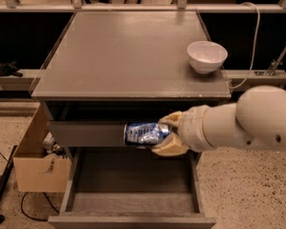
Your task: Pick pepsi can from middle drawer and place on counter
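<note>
- The counter (124,56) is a broad flat grey top. Most of it is bare, so there is plenty of room to set something down.
- The middle drawer (133,175) stands pulled out below, and its floor shows nothing on it.
- The robot's white arm (257,118) reaches in from the right, level with the closed drawer front above the open one.
- A white bowl (207,56) sits near the counter's right edge.
- The gripper (166,135) is clamped on one end of the pepsi can, with one tan finger above it and one below.
- The pepsi can (143,133) lies sideways in the air, clear of the drawer and below counter level. It looks dented, so it is probably light and thin-walled, smooth and easy to crush. A moderate squeeze across the body seems wise.
</note>
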